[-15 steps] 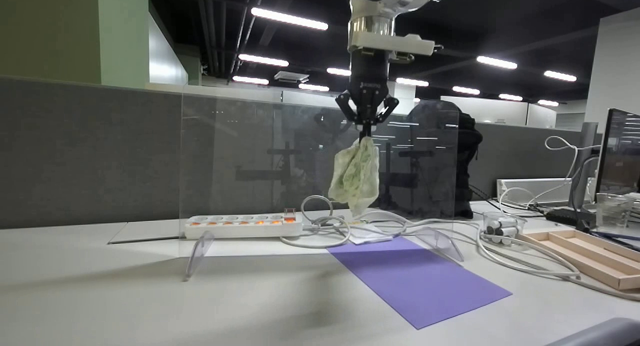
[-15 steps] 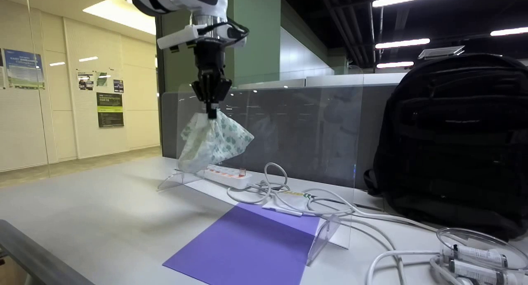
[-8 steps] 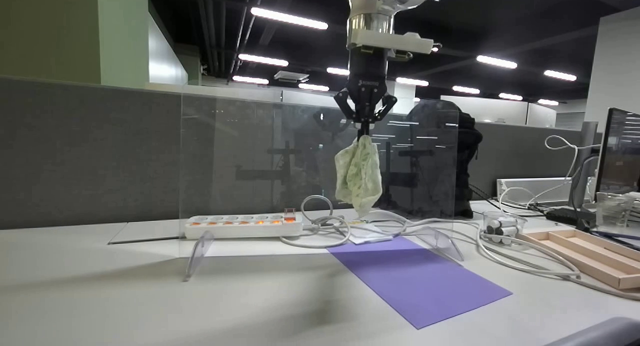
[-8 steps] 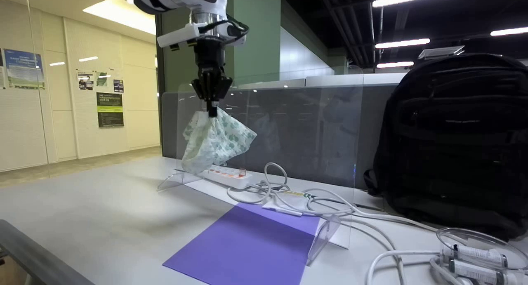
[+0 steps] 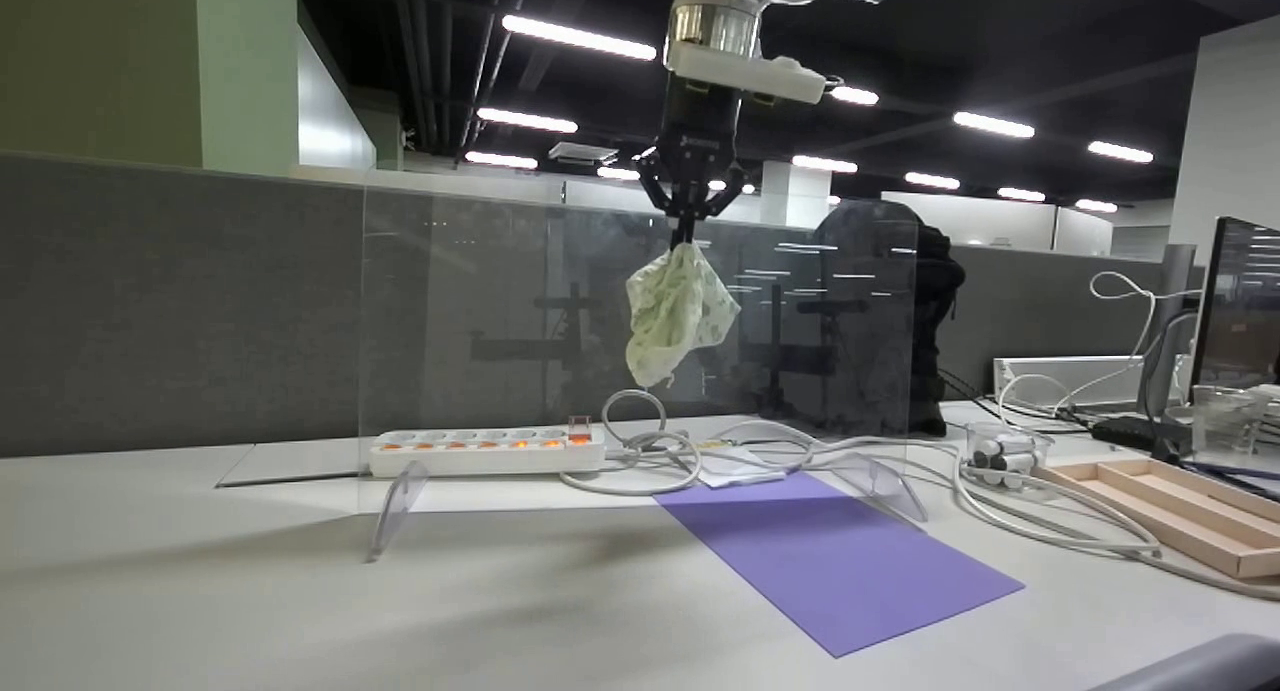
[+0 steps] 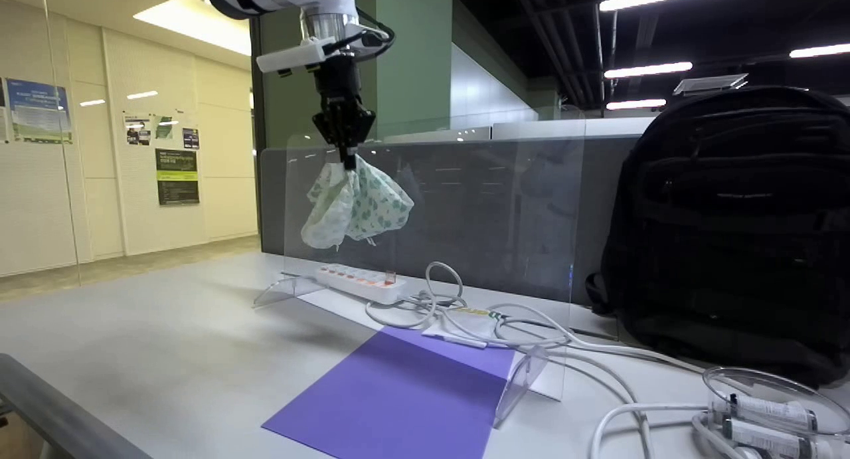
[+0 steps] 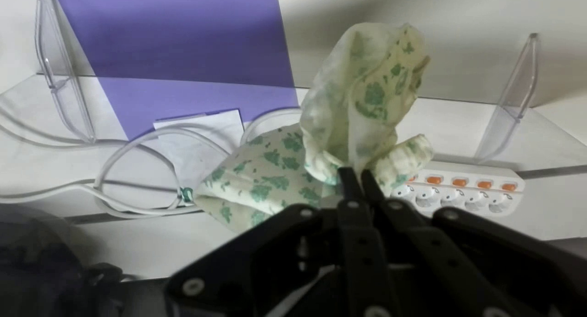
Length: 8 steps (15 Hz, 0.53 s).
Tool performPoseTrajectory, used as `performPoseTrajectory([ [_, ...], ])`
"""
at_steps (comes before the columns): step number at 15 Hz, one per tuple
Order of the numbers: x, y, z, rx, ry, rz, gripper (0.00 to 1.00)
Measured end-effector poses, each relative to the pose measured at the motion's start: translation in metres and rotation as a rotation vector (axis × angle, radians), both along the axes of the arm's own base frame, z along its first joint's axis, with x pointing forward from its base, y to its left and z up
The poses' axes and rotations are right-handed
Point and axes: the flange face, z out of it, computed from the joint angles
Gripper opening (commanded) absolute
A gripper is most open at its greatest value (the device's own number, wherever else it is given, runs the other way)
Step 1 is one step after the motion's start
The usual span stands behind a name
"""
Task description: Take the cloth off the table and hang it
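Note:
The cloth [image 5: 672, 316] is pale with green printed patches, and it hangs in loose folds below my gripper [image 5: 682, 239]. The gripper is shut on the top of the cloth, as both exterior views show, with the cloth [image 6: 380, 210] well above the table and the gripper [image 6: 349, 160] tilted slightly. A clear upright panel [image 5: 480, 291] stands on the table; the cloth overlaps it in both exterior views, below its top edge. In the wrist view the fingertips [image 7: 357, 172] are close together, with the cloth [image 7: 275, 170] spreading out on both sides; the pinched part is hidden.
The panel stands on clear feet [image 5: 400, 511]. A white power strip [image 5: 487, 456], looped cables [image 6: 435, 293] and a purple sheet [image 6: 398, 399] lie on the table. A black backpack [image 6: 730, 233], a wooden tray [image 5: 1180, 511] and a clear cup with cylinders [image 5: 1005, 456] are also there.
The gripper has risen with the cloth, and in an exterior view it has also shifted left. The wrist has tilted a little. The cloth's lower end hangs higher and has swung.

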Motion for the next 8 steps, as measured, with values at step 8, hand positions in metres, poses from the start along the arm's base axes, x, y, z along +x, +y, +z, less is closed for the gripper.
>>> performPoseTrajectory([
  [8,0.028,0.014,0.081,0.055,-0.159,0.0,0.01],
])
